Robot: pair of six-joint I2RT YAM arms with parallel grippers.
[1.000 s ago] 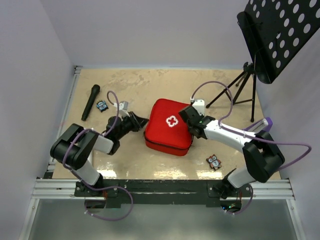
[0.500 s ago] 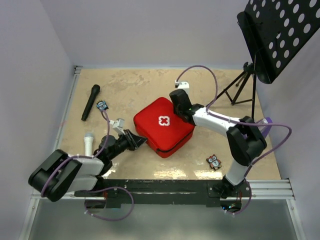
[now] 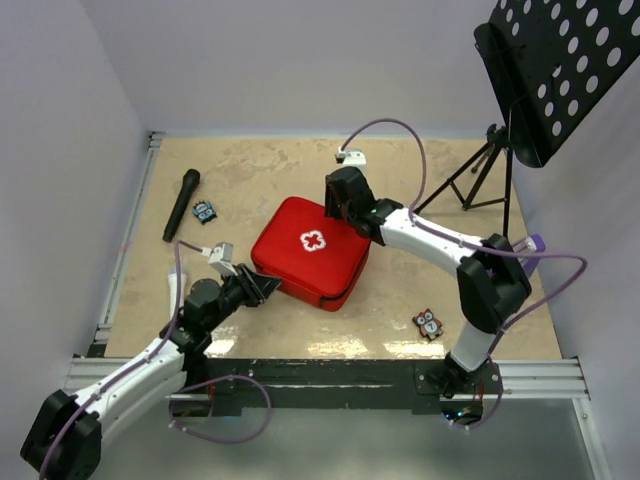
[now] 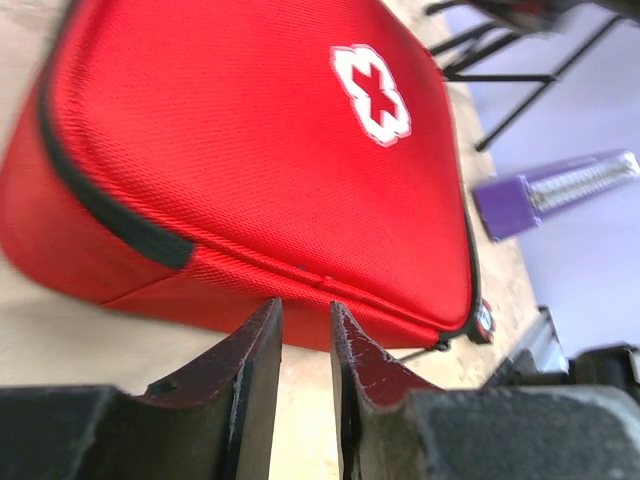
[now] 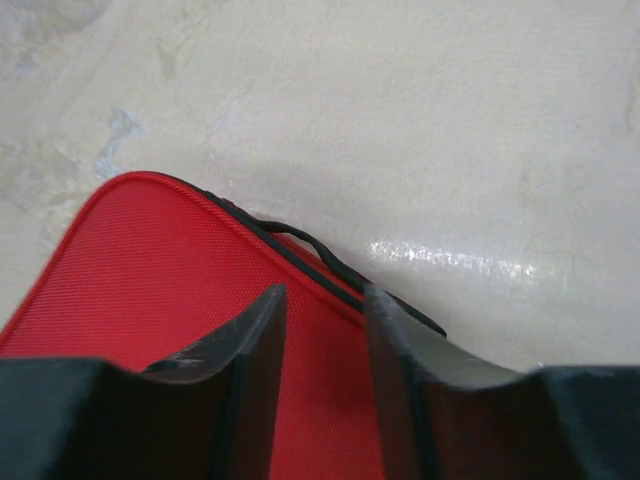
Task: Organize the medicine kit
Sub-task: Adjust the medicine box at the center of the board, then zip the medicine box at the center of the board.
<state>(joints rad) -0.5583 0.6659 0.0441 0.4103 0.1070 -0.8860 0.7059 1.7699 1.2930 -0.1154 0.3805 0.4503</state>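
**Red kit lies flat between the two grippers**

The medicine kit [image 3: 300,262], a red rounded-square soft case of ribbed woven fabric, lies flat on the counter [image 3: 250,170] with its white cross [image 3: 313,240] facing up. A black zipper band [image 4: 110,215] runs along its side seam, and a small metal zip pull [image 4: 483,325] shows at one corner.

The kit sits directly in front of the left gripper [image 3: 268,288]. That gripper is low over the counter, its dark fingers [image 4: 262,350] a narrow slit apart with nothing between them, and their tips are just short of the kit's near side wall.

The right gripper [image 3: 338,208] stands over the kit's far corner with its fingers [image 5: 262,330] parted. Below the gap are the red fabric and a thin black loop [image 5: 300,240] at the zipper edge. The fingers do not appear to clamp anything.

Left of the left gripper and farther back lie a slim black microphone [image 3: 181,205] and a small blue-and-black tile [image 3: 205,211]. A small patterned owl-like tile [image 3: 429,323] lies well to the near side of the right gripper.

Beyond the right gripper, to its right, stands a black perforated metal music stand [image 3: 560,70] on a tripod [image 3: 480,185].

The counter is glossy, mottled beige, like stone. The walls around it are plain pale lavender, and an aluminium rail [image 3: 330,378] runs along its near edge.
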